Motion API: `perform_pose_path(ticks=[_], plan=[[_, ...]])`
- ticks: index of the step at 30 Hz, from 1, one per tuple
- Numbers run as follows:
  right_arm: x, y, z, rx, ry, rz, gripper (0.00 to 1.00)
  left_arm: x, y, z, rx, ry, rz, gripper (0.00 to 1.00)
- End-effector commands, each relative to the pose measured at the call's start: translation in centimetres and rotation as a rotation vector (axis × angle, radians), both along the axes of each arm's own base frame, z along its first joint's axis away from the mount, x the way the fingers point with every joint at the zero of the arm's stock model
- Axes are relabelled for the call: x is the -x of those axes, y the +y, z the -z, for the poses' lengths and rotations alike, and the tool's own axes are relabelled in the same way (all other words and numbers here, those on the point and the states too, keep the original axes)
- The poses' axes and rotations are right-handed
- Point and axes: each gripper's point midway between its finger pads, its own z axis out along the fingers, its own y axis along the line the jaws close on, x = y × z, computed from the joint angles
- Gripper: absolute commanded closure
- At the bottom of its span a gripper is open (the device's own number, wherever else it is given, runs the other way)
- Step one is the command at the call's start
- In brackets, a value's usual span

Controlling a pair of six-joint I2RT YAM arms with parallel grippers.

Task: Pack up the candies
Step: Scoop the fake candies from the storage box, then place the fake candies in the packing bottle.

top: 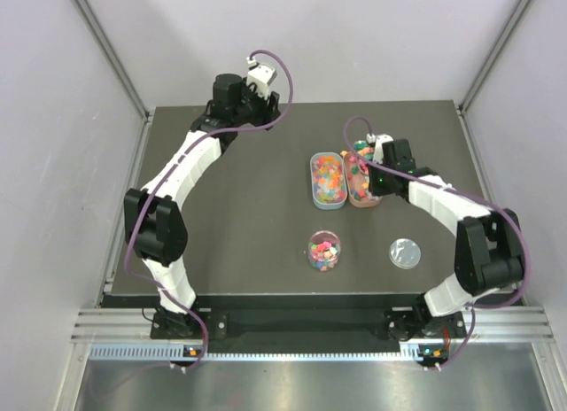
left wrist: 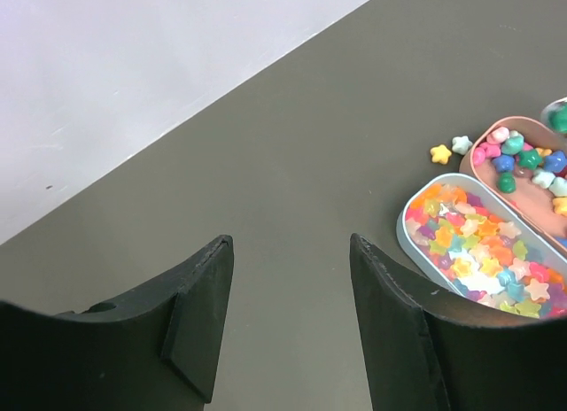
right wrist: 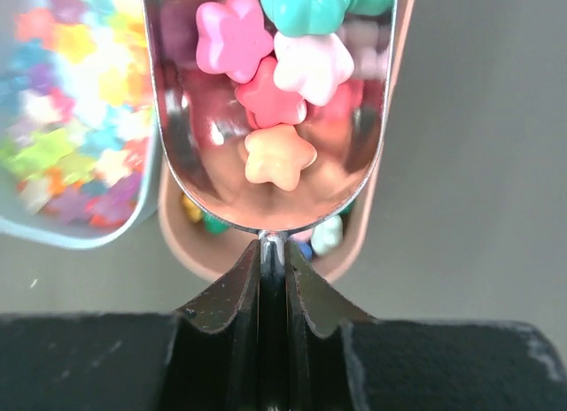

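Note:
Star-shaped candies [right wrist: 266,65] in pink, white, teal and peach fill a shiny scoop [right wrist: 199,154], and my right gripper [right wrist: 273,252] is shut on its thin handle. The scoop hangs over the far end of a pink tray [right wrist: 372,234] that holds more candies. Beside it a pale blue tray [left wrist: 407,243] is packed with translucent candies [left wrist: 478,252]. From above, the right gripper [top: 376,167] sits over the pink tray [top: 359,197]. A clear cup [top: 324,250] of candies stands nearer the arms. My left gripper [left wrist: 292,252] is open over bare table at the back left, holding nothing.
A clear round lid [top: 406,252] lies flat to the right of the cup. Two loose candies [left wrist: 440,153] rest on the table by the far end of the pink tray. White walls enclose the dark table [top: 248,216] on three sides.

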Motion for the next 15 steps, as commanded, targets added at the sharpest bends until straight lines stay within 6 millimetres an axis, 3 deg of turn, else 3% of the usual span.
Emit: perform_pose_path(ticks=[1, 2, 6, 7, 9, 11, 12, 13, 15], plan=[[0.2, 0.3, -6.4, 0.034, -0.158, -0.091, 1.00, 1.2, 1.6, -5.5, 0.011, -0.121, -0.019, 0.40], [0.9, 0.3, -7.8, 0.046, -0.179, -0.119, 1.00, 1.4, 1.8, -5.4, 0.009, -0.119, -0.020, 0.39], [4.3, -0.7, -9.4, 0.192, -0.160, -0.369, 1.00, 3.3, 2.5, -6.3, 0.028, -0.124, -0.028, 0.39], [5.9, -1.3, -8.9, 0.226, -0.102, -0.411, 1.00, 4.0, 2.5, -5.6, 0.029, -0.101, -0.019, 0.39], [7.6, -2.2, -9.1, 0.304, -0.104, -0.528, 1.00, 5.5, 2.6, -6.5, 0.040, -0.105, -0.003, 0.39], [9.3, -3.1, -9.8, 0.373, -0.128, -0.612, 1.00, 6.9, 2.5, -5.9, 0.053, -0.064, 0.021, 0.39], [9.9, -3.3, -9.7, 0.389, -0.131, -0.646, 1.00, 7.9, 2.6, -6.8, 0.064, -0.078, 0.029, 0.39], [10.6, -3.4, -9.6, 0.402, -0.132, -0.684, 1.00, 8.5, 2.7, -5.7, 0.063, -0.054, 0.032, 0.39], [12.6, -3.5, -10.0, 0.430, -0.133, -0.790, 1.00, 10.1, 3.1, -6.2, 0.077, -0.062, 0.037, 0.39]])
